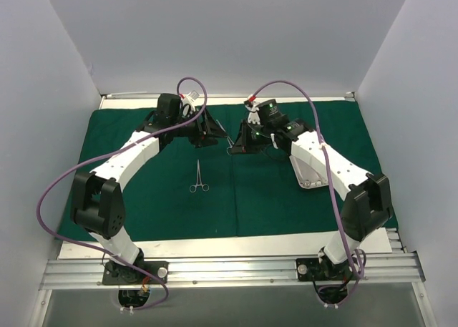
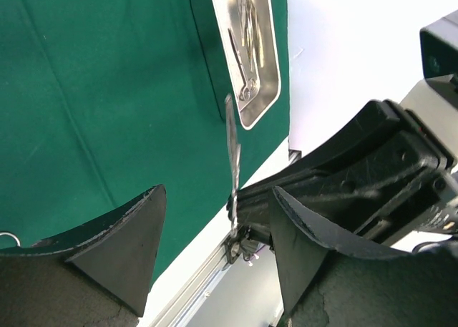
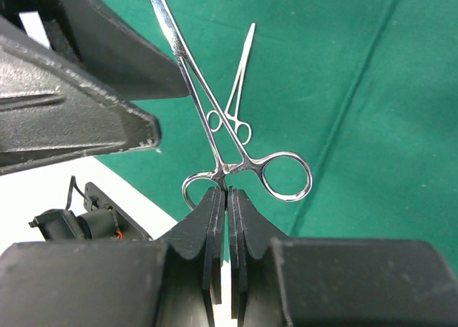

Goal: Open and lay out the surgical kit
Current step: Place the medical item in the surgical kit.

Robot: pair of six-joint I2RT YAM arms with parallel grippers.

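My right gripper (image 3: 227, 193) is clenched on a forceps (image 3: 207, 105) by its rings, above the far middle of the drape (image 1: 272, 198). My left gripper (image 2: 218, 191) is spread, with the forceps' tip just off its fingertips. Another forceps (image 1: 199, 178) lies nearer, and the tray (image 1: 306, 179) sits to the right.

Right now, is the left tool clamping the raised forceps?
No: the left tool gapes open, while the right tool is shut on the forceps beside their rings.
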